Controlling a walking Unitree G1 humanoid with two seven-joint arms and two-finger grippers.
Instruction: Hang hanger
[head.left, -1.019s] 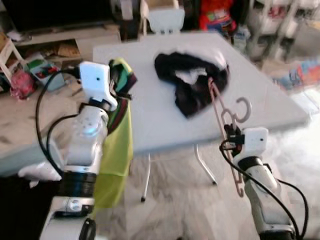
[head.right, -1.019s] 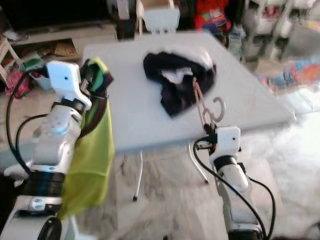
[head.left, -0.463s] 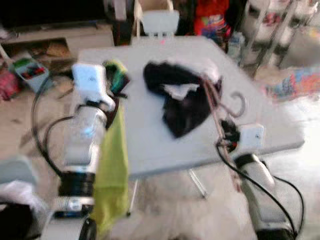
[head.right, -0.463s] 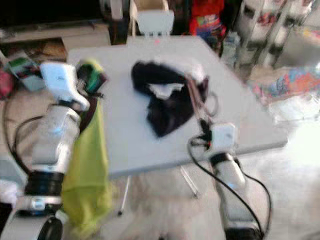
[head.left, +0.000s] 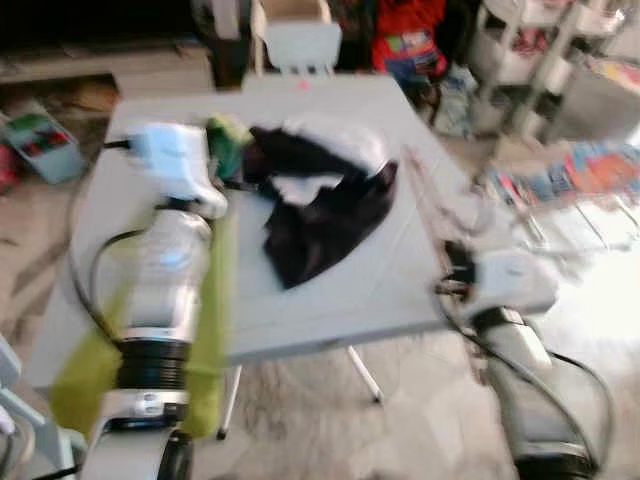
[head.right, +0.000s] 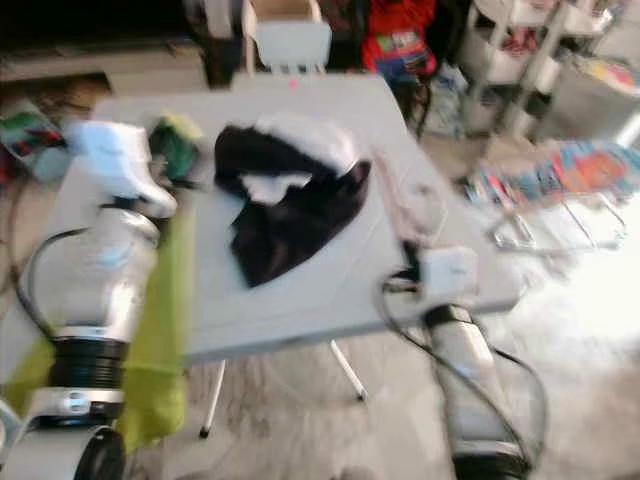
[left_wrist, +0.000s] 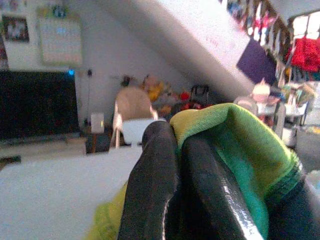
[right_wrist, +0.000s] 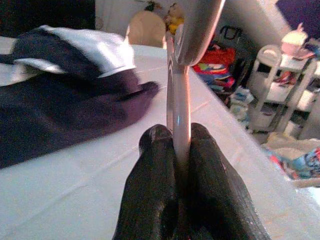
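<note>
The views are blurred by motion. My right gripper (right_wrist: 176, 133) is shut on the bar near the neck of a pink hanger (right_wrist: 179, 90) with a pink hook (right_wrist: 197, 22), held upright at the grey table's (head.left: 370, 290) right front corner. The same hanger (head.left: 425, 205) rises above the right wrist in the eye views. My left gripper (left_wrist: 177, 136) is shut on a yellow-green garment (left_wrist: 235, 142), which hangs down along the left arm (head.left: 215, 300) at the table's front left. A black and white garment pile (head.left: 320, 200) lies on the table between the arms.
A white chair (head.left: 300, 40) stands behind the table. White shelf trolleys (head.left: 520, 30) and colourful things on the floor (head.left: 590, 165) are to the right. A box (head.left: 30, 135) lies on the floor at the left.
The whole picture has shifted and blurred, so the camera has moved; the table now sits further left. Both grippers keep their holds on the hanger and the green garment.
</note>
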